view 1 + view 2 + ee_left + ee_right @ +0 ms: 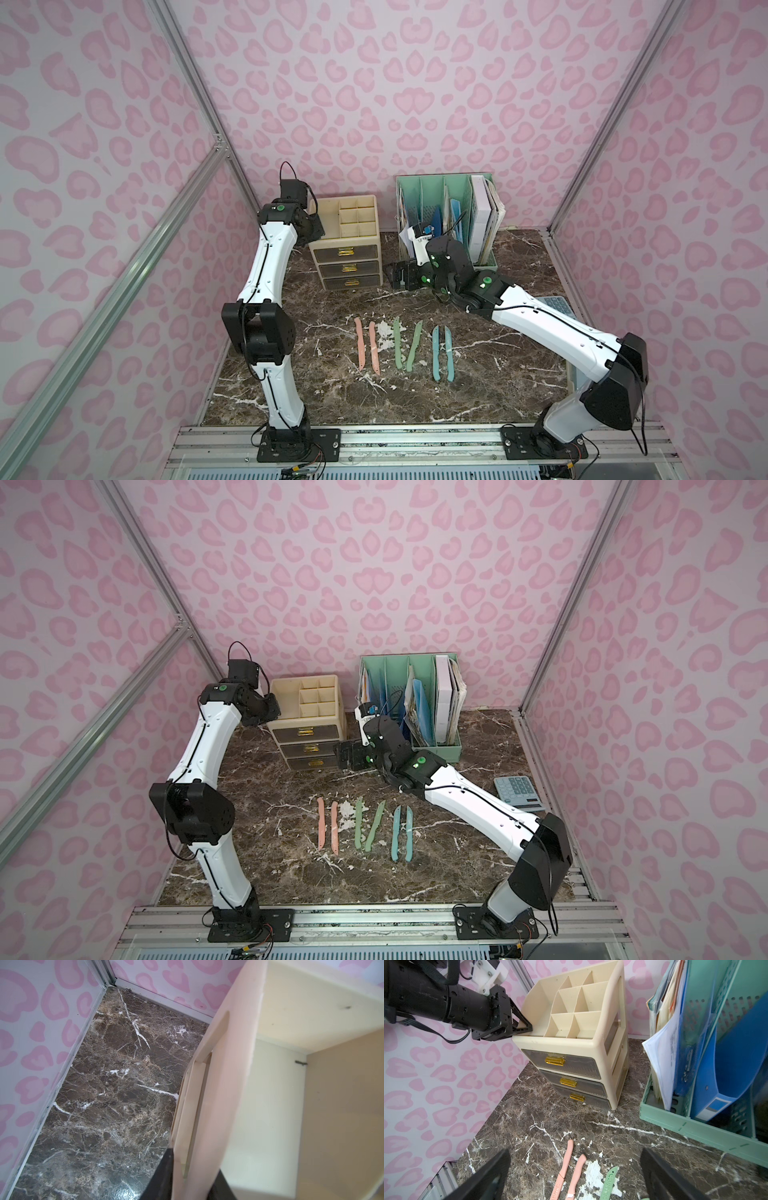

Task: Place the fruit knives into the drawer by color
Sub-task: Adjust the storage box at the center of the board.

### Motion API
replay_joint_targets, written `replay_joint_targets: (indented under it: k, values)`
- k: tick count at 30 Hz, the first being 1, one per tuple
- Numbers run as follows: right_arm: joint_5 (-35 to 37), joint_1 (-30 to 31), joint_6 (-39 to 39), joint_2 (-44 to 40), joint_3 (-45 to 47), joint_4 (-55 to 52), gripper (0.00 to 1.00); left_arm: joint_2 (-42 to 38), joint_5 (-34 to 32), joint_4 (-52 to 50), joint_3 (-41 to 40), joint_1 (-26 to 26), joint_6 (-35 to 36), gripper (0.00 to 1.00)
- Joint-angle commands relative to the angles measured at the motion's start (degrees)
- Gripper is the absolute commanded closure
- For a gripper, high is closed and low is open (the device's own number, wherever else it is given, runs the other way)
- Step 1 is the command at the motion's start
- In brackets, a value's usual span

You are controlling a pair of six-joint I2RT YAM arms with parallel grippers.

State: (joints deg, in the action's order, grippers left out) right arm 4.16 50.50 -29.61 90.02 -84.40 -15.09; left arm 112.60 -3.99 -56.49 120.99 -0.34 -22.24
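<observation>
Rail (415, 440) along the lower edge lies closest to you. Above it, at centre frame in both top views, six fruit knives (358, 823) lie side by side on the worktop (332, 395): pink pair (360, 345), green pair (398, 343), teal pair (435, 353). Upper centre: drawer unit (347, 270), all drawers closed. You see the left claw (527, 1027) pinching its side wall and the right claw (575, 1151) spread wide, just right of the unit.

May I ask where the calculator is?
In a top view, the calculator lies at the table's right edge, beside the right arm, in front of the file rack.
</observation>
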Motion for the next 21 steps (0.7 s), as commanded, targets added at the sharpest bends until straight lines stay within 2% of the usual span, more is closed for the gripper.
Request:
replay_joint_targets:
  k: [1,6,11,21]
  values:
    - [0.41,0.08,0.18,0.05,0.11,1.56,0.00,-0.72,-0.72,-1.59,-0.45,0.08,0.26,0.83]
    - [-0.41,0.06,-0.01,0.68,0.11,2.16,0.00,-0.89,0.01,-3.82,0.01,-0.10,0.03,0.87]
    - [-3.64,-0.26,-1.91,2.33,-0.99,3.22,0.00,-0.66,-0.80,-6.79,2.15,-1.19,-0.26,0.86]
    - [-19.19,-4.52,-10.40,9.04,-8.09,3.84,0.00,1.51,-4.57,-16.57,9.61,-2.64,-3.55,0.86]
